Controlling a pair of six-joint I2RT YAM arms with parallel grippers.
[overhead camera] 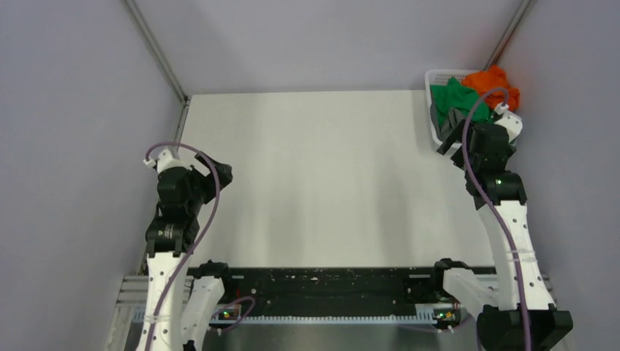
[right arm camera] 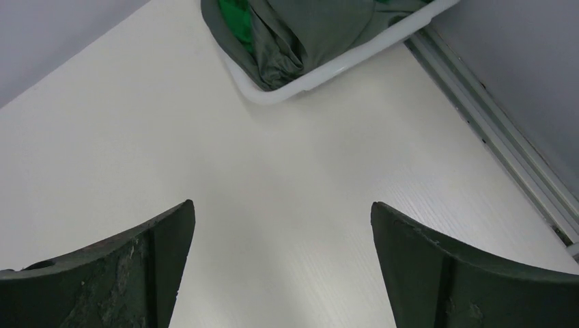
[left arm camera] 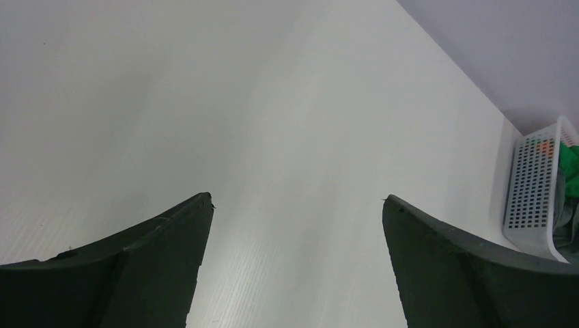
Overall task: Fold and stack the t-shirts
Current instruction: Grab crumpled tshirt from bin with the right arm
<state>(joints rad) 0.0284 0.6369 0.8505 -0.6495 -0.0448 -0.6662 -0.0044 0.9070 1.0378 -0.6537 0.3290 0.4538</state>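
Observation:
The t-shirts lie crumpled in a white lattice basket [overhead camera: 433,79] at the table's far right corner: a green one [overhead camera: 455,96], an orange one [overhead camera: 496,82] and a grey one [overhead camera: 441,119]. No pink shirt shows. In the right wrist view the grey shirt [right arm camera: 321,31] and a bit of green [right arm camera: 235,17] fill the basket [right arm camera: 328,68]. My right gripper [overhead camera: 450,140] [right arm camera: 281,208] is open and empty just in front of the basket. My left gripper [overhead camera: 219,172] [left arm camera: 297,199] is open and empty over bare table at the left.
The white table [overhead camera: 322,175] is walled by grey panels left, back and right. A metal rail [right arm camera: 491,130] runs along the right edge beside the basket. The basket also shows at the far right of the left wrist view [left arm camera: 532,191].

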